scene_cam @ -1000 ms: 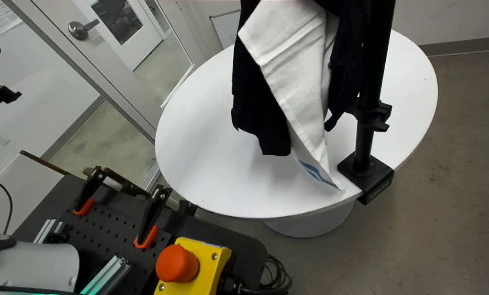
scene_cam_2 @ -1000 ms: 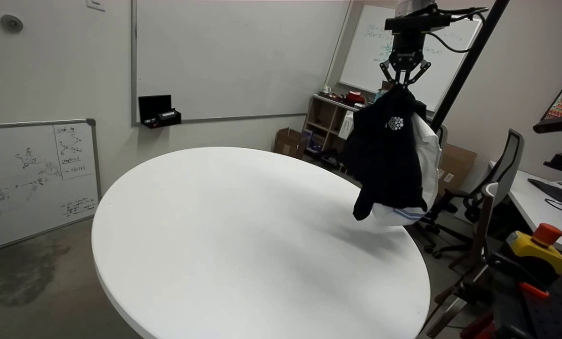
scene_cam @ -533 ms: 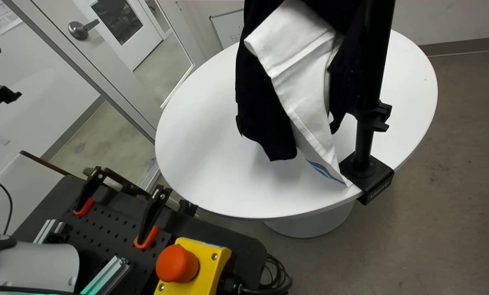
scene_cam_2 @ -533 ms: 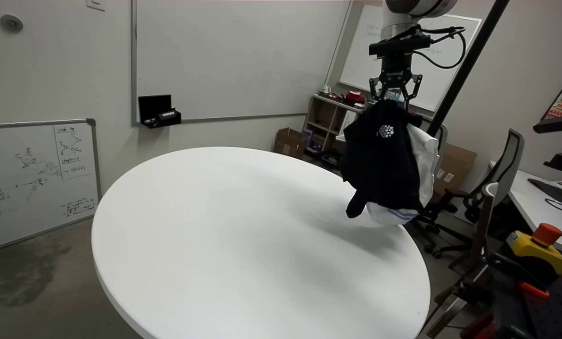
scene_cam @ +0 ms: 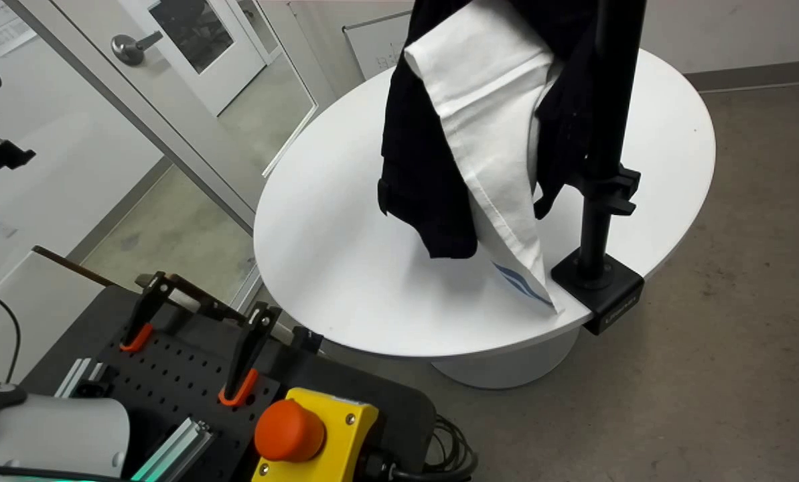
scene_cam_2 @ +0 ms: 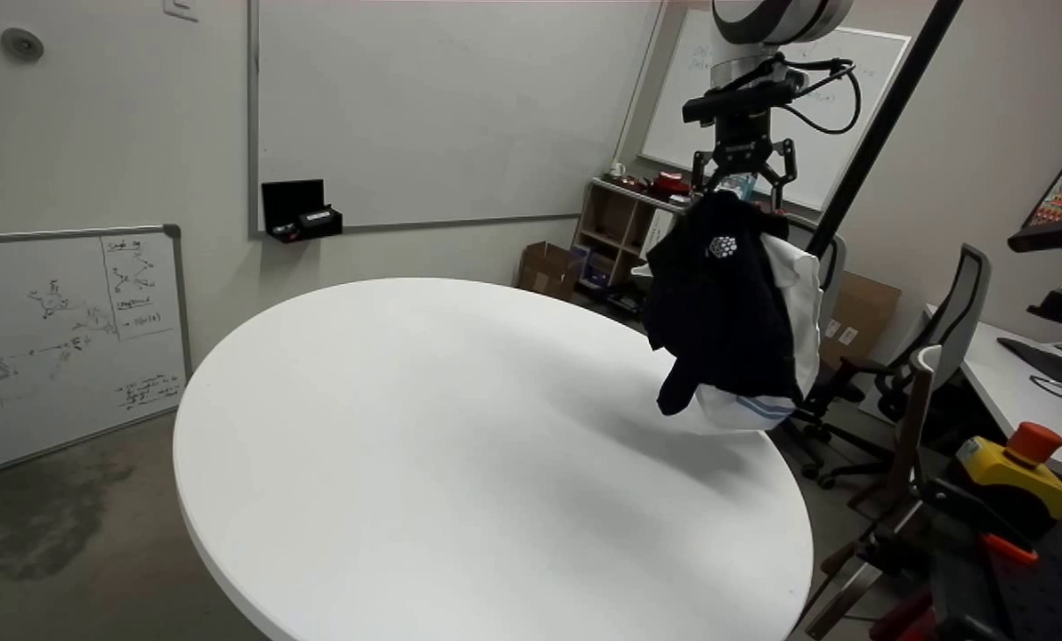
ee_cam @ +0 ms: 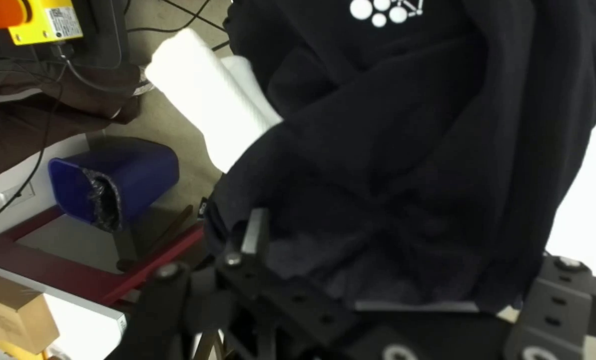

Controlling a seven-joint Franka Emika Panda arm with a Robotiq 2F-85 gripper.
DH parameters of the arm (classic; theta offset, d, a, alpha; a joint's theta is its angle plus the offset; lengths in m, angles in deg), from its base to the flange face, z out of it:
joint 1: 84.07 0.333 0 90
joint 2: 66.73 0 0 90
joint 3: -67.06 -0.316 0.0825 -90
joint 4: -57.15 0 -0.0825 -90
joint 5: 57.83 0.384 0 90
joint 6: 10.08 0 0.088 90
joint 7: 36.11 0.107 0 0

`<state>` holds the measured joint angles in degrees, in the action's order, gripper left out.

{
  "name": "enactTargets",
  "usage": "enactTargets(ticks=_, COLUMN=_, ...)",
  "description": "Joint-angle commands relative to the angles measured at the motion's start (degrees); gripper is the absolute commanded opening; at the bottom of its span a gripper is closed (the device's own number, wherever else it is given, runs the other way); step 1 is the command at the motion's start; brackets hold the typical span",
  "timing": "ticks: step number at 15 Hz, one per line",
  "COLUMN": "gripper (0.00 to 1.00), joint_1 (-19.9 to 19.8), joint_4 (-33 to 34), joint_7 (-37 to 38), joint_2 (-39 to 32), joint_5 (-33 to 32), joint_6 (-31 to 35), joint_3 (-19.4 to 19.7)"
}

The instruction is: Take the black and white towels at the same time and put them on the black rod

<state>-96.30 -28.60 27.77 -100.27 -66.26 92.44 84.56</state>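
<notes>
Both towels hang together in the air over the edge of the round table. In an exterior view the black towel (scene_cam_2: pixel 717 303) drapes in front, and the white towel (scene_cam_2: pixel 798 276) shows at its side with a blue stripe low down. An exterior view from behind shows the white towel (scene_cam: pixel 486 87) lying over the black towel (scene_cam: pixel 426 181). My gripper (scene_cam_2: pixel 737 198) stands open just above the top of the cloths, its fingers spread to either side of the bunched black fabric. Black cloth (ee_cam: pixel 377 175) fills much of the wrist view. The black rod is hidden in that view, apparently behind the fabric.
A tall black pole (scene_cam: pixel 607 120) rises beside the towels from a clamp base (scene_cam: pixel 597 284) on the edge of the white table (scene_cam: pixel 332 221). A yellow stop-button box (scene_cam: pixel 332 428) sits on the dark cart. A blue bin (ee_cam: pixel 123 175) stands on the floor.
My gripper has gone from shut on the towels to open, moving lower and towards the table's middle. The towels shifted slightly and still hang, without dropping to the table.
</notes>
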Motion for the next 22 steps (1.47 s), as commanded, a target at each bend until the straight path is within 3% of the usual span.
enactTargets(ticks=1, gripper=1.0, joint_1=1.2, joint_4=3.2, joint_7=5.0, joint_2=-1.2, joint_5=-3.5, joint_6=0.2, joint_3=1.9)
enactTargets(ticks=6, gripper=1.0, joint_1=1.9, joint_4=4.5, joint_7=7.0, joint_2=2.4, joint_5=-6.5, joint_6=2.0, joint_3=2.0)
enactTargets(ticks=10, gripper=1.0, joint_1=3.7, joint_4=1.5, joint_7=5.7, joint_2=8.9, joint_5=-8.8, joint_6=4.2, joint_3=0.8)
enactTargets(ticks=14, gripper=1.0, joint_1=6.0, joint_4=-6.2, joint_7=3.9, joint_2=16.7, joint_5=-10.8, joint_6=6.6, joint_3=-1.2)
enactTargets(ticks=22, gripper=1.0, joint_1=6.4, joint_4=-28.3, joint_7=-11.2, joint_2=30.7, joint_5=-3.1, joint_6=9.2, joint_3=-8.5)
